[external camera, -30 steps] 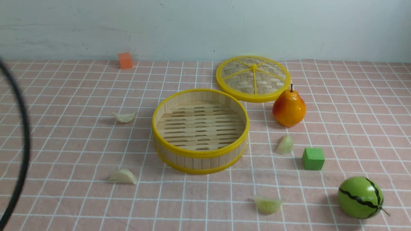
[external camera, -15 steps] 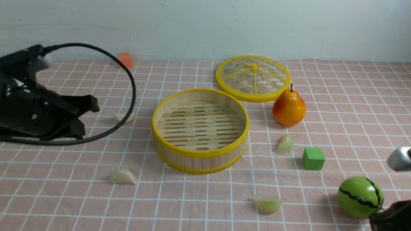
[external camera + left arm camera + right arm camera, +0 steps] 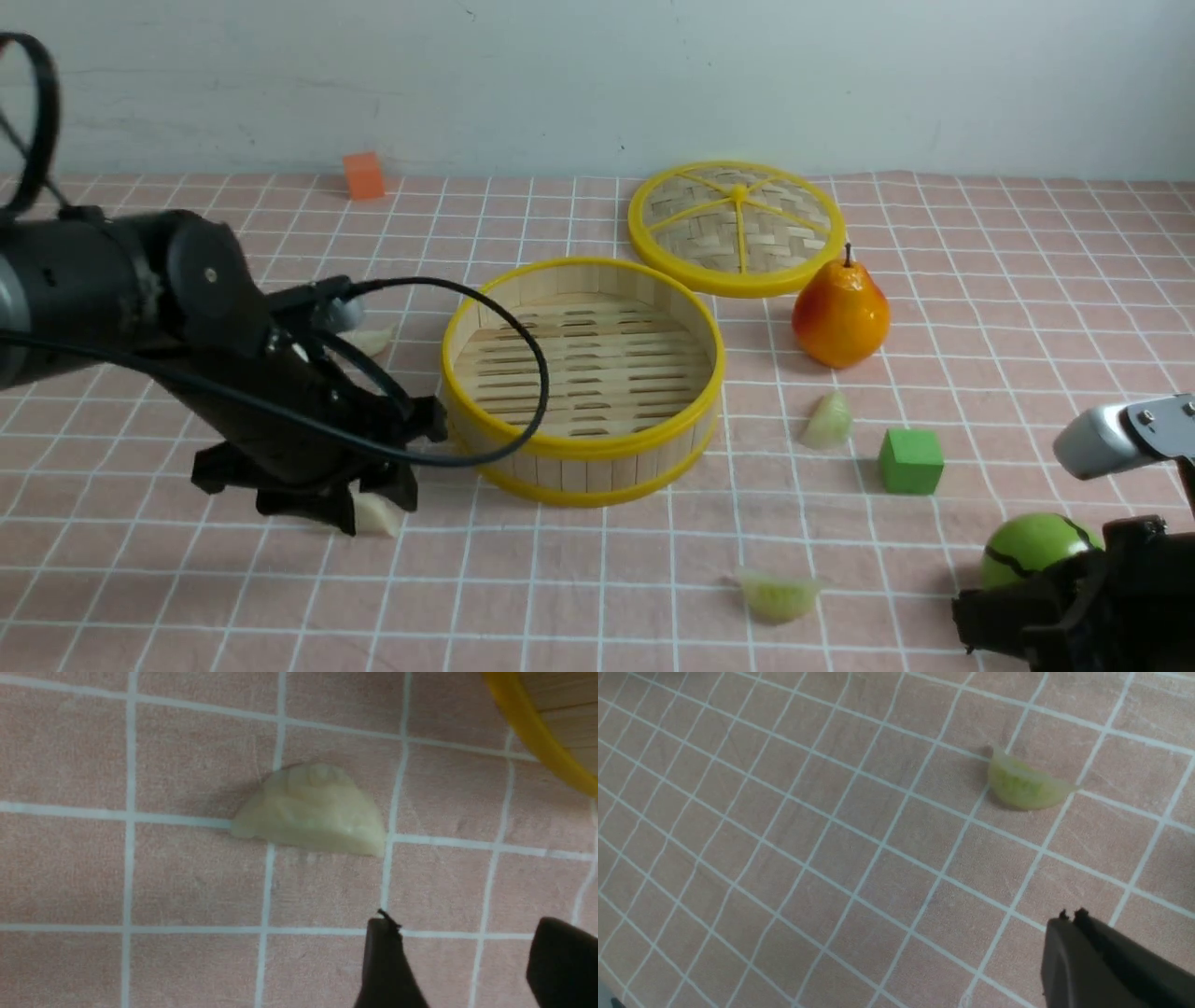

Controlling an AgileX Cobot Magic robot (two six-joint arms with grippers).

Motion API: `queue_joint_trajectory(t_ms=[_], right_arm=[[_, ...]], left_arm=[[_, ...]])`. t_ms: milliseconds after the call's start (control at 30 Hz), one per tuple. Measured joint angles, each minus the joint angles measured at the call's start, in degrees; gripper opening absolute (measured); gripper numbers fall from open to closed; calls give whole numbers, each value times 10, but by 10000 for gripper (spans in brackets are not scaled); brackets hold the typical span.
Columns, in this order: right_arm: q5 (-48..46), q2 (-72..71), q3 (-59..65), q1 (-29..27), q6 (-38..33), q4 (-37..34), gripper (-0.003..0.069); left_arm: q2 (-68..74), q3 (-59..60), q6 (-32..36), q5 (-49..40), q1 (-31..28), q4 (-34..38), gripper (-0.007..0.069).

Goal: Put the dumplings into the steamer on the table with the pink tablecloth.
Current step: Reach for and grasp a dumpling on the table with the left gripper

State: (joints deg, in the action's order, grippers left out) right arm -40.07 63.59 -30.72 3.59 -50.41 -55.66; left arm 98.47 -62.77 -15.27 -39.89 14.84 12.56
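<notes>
Found the steamer (image 3: 579,448) empty at mid-table. Counted four dumplings, all on the pink tablecloth (image 3: 597,579): near-left cream dumpling (image 3: 378,515), far-left cream dumpling (image 3: 372,338) half hidden behind the arm, right green dumpling (image 3: 827,420), near-right green dumpling (image 3: 777,595).

Recorded the left gripper (image 3: 472,966) low over the near-left cream dumpling (image 3: 310,809), jaws parted and empty. Noted that piece ahead of and off to one side of the fingertips (image 3: 385,952) in the left wrist view, not between them. Judged a closure from there likely to catch only one end, or the cloth itself, and to flick the piece away.

Observed the arm's black cable (image 3: 527,373) looped across the steamer's left side in the front view; could not confirm contact. Judged a snag possible on lifting, enough to drag or tip the basket.

Recorded the right gripper (image 3: 1071,917) pressed closed on nothing, near the near-right green dumpling (image 3: 1024,784) and close beside the toy watermelon (image 3: 1027,551). Judged a nudge liable to send that round fruit rolling, and a descent with tips closed likely to push the dumpling aside.
</notes>
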Motion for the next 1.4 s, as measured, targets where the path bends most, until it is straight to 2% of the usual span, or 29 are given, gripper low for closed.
queue_joint_trajectory(t_ms=[100, 267, 467, 733, 833, 867, 1000, 1067, 1300, 1400], right_arm=[[0, 0, 0, 0, -2, 3, -2], [-3, 0, 0, 0, 1, 3, -2], [-6, 0, 0, 0, 3, 3, -2], [-12, 0, 0, 0, 4, -4, -2], [-12, 0, 0, 0, 4, -10, -2], [-12, 0, 0, 0, 4, -12, -2], [-12, 0, 0, 0, 4, -18, -2], [-12, 0, 0, 0, 4, -21, -2], [-12, 0, 0, 0, 4, -23, -2], [-12, 0, -1, 0, 4, -23, -1]], left_arm=[[19, 0, -59, 2, 2, -56, 460], [43, 0, -144, 32, 2, -126, 474], [74, -16, -159, 52, 2, -133, 472], [91, -30, -145, 89, 2, -141, 459], [91, -30, -111, 96, 2, -142, 394], [91, -30, -103, 96, 2, -143, 352], [91, -30, -90, 99, 2, -144, 94], [91, -30, -88, 100, 2, -148, -4], [88, -38, -88, 68, 2, -156, -14], [83, -62, -84, 42, 2, -157, 33]])
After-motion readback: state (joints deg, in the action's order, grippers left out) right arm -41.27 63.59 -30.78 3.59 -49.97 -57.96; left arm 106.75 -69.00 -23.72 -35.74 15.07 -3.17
